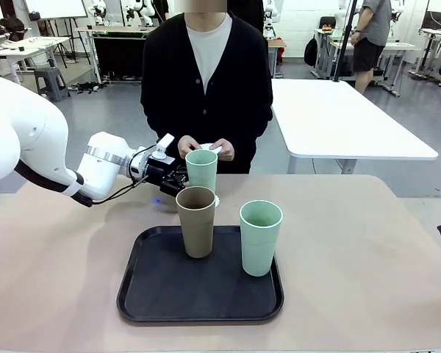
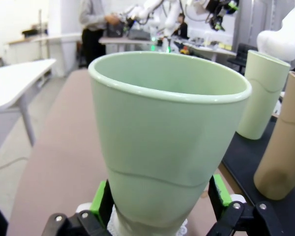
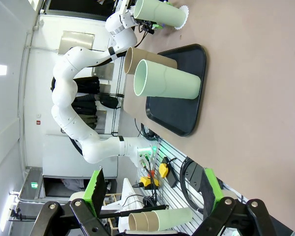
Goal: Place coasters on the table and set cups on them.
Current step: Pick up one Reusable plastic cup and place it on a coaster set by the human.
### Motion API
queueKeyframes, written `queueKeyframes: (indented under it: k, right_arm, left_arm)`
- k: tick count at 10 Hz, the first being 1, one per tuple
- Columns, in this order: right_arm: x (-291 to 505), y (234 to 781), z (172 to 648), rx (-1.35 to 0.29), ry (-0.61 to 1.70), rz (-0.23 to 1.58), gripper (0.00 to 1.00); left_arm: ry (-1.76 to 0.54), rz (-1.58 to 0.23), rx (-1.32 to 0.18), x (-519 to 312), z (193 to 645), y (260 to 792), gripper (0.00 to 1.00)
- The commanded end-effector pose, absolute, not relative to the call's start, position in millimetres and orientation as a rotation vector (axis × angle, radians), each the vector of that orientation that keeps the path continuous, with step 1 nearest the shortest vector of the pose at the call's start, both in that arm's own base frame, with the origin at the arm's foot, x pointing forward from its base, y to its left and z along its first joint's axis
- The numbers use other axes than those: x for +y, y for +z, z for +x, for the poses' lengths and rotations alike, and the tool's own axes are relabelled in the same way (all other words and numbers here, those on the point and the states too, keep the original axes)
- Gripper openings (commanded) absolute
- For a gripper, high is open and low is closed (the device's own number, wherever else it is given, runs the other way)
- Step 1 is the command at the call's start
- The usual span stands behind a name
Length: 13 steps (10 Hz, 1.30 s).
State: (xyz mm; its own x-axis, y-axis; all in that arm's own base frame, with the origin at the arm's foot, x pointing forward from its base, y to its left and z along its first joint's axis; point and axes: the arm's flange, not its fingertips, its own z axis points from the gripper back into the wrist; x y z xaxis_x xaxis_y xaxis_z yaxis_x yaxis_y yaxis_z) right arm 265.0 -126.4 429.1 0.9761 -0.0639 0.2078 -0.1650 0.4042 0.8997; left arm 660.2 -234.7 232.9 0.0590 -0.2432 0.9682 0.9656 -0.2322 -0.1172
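Note:
A pale mint cup stands upright on a white scalloped coaster on the tan table, just beyond the tray. My left gripper is open, its green pads on either side of this cup's lower part with a slight gap. A light brown cup and a second mint cup stand on the black tray. The person's hands hold something small and white behind the far cup. My right gripper is open and holds nothing, far from the cups.
The person stands at the table's far edge, close behind the cup on the coaster. A white table is behind on the right. Bare tabletop lies to the left and right of the tray.

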Motion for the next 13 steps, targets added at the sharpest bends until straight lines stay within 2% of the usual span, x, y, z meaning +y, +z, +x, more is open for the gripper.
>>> queueKeyframes:
  k: [1,13]
  right_arm:
    - [-126,428,266,-0.228,0.066,1.167,1.00]
    - [-126,428,266,-0.228,0.066,1.167,1.00]
  left_arm:
    - [-1.432,-1.264,-0.795,-233,666,238,1.00]
    - [-1.504,-1.203,-0.790,-219,668,252,1.00]
